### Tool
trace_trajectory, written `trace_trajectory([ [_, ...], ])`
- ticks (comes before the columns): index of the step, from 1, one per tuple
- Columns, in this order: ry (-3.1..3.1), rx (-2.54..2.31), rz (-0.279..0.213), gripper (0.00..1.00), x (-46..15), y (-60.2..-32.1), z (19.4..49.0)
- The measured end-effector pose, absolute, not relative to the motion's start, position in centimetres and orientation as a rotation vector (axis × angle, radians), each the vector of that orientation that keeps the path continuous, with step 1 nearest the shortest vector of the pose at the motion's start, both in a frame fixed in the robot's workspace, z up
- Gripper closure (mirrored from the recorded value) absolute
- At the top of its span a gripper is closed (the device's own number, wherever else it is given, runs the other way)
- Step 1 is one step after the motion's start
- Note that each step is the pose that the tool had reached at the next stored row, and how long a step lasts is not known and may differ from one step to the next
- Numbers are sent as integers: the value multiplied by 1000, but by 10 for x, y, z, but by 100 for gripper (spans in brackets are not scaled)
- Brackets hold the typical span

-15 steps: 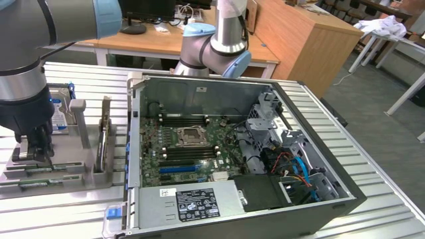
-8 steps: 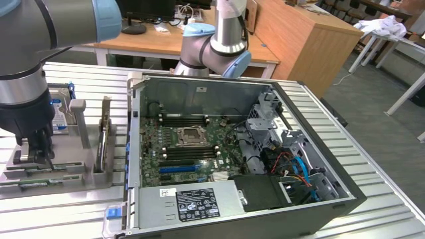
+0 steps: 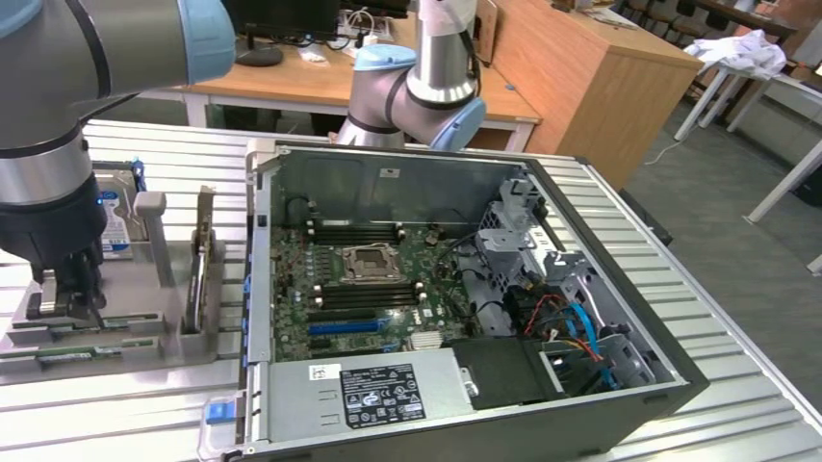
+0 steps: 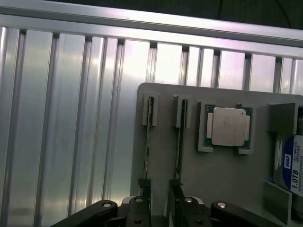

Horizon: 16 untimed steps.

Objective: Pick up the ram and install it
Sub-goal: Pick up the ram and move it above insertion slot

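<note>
Two green ram sticks stand on edge in slots of a grey holder (image 4: 165,156): one ram (image 4: 147,142) and a second ram (image 4: 180,142) beside it. In the exterior view a ram (image 3: 64,355) lies along the holder's front slot. My gripper (image 3: 64,300) hangs low over the holder at the exterior view's left. In the wrist view the gripper (image 4: 159,201) is open, its dark fingers (image 4: 143,189) apart at the near ends of the two sticks. Nothing is held. Whether a finger touches a stick I cannot tell.
On the holder also sit a CPU (image 4: 228,126) and a hard drive (image 4: 293,165). An open computer case (image 3: 668,385) lies to the exterior view's right, showing its motherboard (image 3: 366,279) with black memory slots (image 3: 360,232). Ribbed metal table (image 4: 71,118) around.
</note>
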<state>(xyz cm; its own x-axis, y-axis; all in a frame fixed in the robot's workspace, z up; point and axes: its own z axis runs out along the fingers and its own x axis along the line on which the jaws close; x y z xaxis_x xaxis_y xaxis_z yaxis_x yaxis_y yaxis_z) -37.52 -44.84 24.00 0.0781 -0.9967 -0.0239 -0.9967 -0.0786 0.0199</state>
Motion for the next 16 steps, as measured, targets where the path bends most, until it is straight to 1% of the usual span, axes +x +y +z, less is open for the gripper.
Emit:
trace_trajectory([
  [9,2130,-2304,51,70,-376,-459,240],
  [16,2130,-2304,51,70,-376,-459,239],
])
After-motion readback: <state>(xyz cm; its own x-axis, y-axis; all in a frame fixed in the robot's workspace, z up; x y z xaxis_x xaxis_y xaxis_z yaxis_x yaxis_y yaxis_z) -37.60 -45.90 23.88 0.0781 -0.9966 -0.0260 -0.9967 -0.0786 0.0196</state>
